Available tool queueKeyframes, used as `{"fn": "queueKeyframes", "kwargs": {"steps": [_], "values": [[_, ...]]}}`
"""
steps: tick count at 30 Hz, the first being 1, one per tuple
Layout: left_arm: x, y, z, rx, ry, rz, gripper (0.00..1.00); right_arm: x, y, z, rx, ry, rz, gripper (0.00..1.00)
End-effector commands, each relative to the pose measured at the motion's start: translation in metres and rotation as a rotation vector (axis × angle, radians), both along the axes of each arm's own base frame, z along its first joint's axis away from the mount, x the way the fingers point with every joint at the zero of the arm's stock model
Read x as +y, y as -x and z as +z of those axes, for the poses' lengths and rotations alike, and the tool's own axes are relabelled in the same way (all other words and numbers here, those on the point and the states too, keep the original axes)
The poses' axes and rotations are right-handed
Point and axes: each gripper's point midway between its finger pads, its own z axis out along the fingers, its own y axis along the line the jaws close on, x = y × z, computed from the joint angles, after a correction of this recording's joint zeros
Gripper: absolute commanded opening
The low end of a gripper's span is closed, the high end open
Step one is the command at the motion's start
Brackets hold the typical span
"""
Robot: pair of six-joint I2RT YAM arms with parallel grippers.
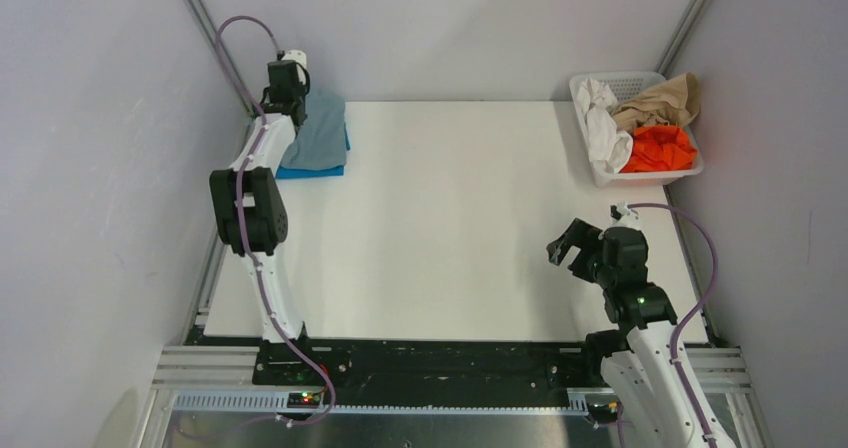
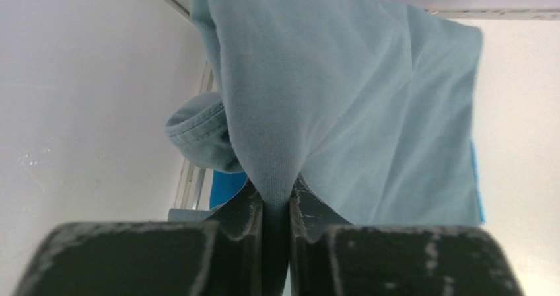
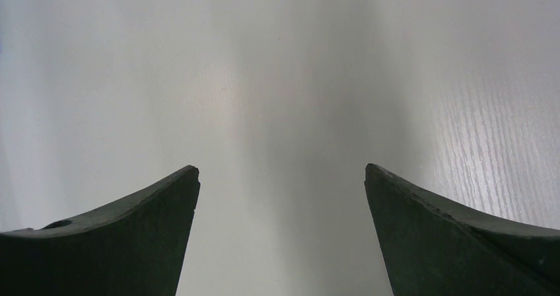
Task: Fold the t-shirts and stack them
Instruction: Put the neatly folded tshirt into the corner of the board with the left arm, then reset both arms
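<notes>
Top view: the folded grey-blue t-shirt (image 1: 318, 133) sits in the upper left of the frame, lying on the brighter blue t-shirt (image 1: 312, 172), which shows only as a strip along the lower and right edges. The left gripper (image 1: 290, 93) is at the stack's upper left corner. The top shirt is an oblong whose long axis runs up and down the frame, leaning slightly from upper right to lower left. Which end is the collar I cannot make out from here. A basket (image 1: 690, 175) of loose cloths stands at the upper right, and the right gripper (image 1: 568, 248) hovers at the lower right over the table (image 1: 450, 218), jaws spread.

Left wrist view: the left gripper (image 2: 276, 197) is clamped on a pinch of the grey-blue t-shirt (image 2: 350, 111), which rises to it like a tent. The brighter blue t-shirt (image 2: 228, 187) peeks out beneath. The step looks like setting the top shirt down. It would go best by lowering the pinched edge flat, squaring it over the blue edges, then releasing and backing straight off so the fold isn't dragged.

Right wrist view: the right gripper (image 3: 282, 169) is wide apart and holds nothing, with only bare table (image 3: 277, 78) below it.
</notes>
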Motion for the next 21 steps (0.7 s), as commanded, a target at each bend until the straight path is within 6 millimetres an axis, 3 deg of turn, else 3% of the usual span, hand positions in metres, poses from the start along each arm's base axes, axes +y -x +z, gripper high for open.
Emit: {"fn": "queueKeyframes", "kwargs": {"steps": [1, 3, 4, 5, 9, 12, 15, 16, 17, 18, 19, 20, 21], "values": [[0.023, -0.014, 0.018, -0.058, -0.009, 0.074, 0.21, -0.006, -0.005, 0.003, -0.018, 0.026, -0.036, 1.00], [0.034, -0.016, 0.014, -0.047, -0.040, 0.125, 0.51, -0.007, -0.006, 0.002, -0.016, 0.032, -0.040, 1.00], [0.039, -0.017, 0.013, -0.048, -0.054, 0.153, 0.79, -0.008, -0.006, 0.002, -0.015, 0.033, -0.044, 1.00], [0.048, -0.014, 0.017, -0.053, -0.079, 0.210, 0.94, -0.008, -0.006, 0.001, -0.012, 0.035, -0.044, 1.00], [0.065, -0.009, 0.038, -0.107, -0.110, 0.338, 0.99, -0.008, -0.006, 0.001, -0.008, 0.041, -0.047, 1.00], [0.058, -0.003, 0.054, -0.139, -0.068, 0.310, 1.00, -0.008, -0.006, 0.001, -0.008, 0.040, -0.046, 1.00], [0.041, 0.001, 0.050, -0.146, 0.023, 0.249, 1.00, -0.006, -0.006, 0.001, -0.009, 0.038, -0.033, 1.00], [0.035, 0.004, 0.061, -0.170, 0.054, 0.225, 1.00, -0.005, -0.006, 0.001, -0.010, 0.036, -0.031, 1.00], [0.028, 0.008, 0.055, -0.170, 0.101, 0.219, 1.00, -0.005, -0.006, 0.002, -0.012, 0.035, -0.029, 1.00], [0.014, 0.011, 0.070, -0.207, 0.170, 0.176, 1.00, -0.005, -0.006, 0.001, -0.011, 0.035, -0.029, 1.00], [0.007, 0.018, 0.065, -0.197, 0.207, 0.157, 1.00, -0.004, -0.006, 0.001, -0.009, 0.032, -0.024, 1.00], [-0.010, 0.025, 0.088, -0.250, 0.292, 0.117, 1.00, -0.004, -0.007, 0.002, -0.009, 0.031, -0.023, 1.00], [-0.017, 0.033, 0.082, -0.239, 0.333, 0.108, 1.00, -0.002, -0.006, 0.001, -0.005, 0.024, -0.015, 1.00]]}}
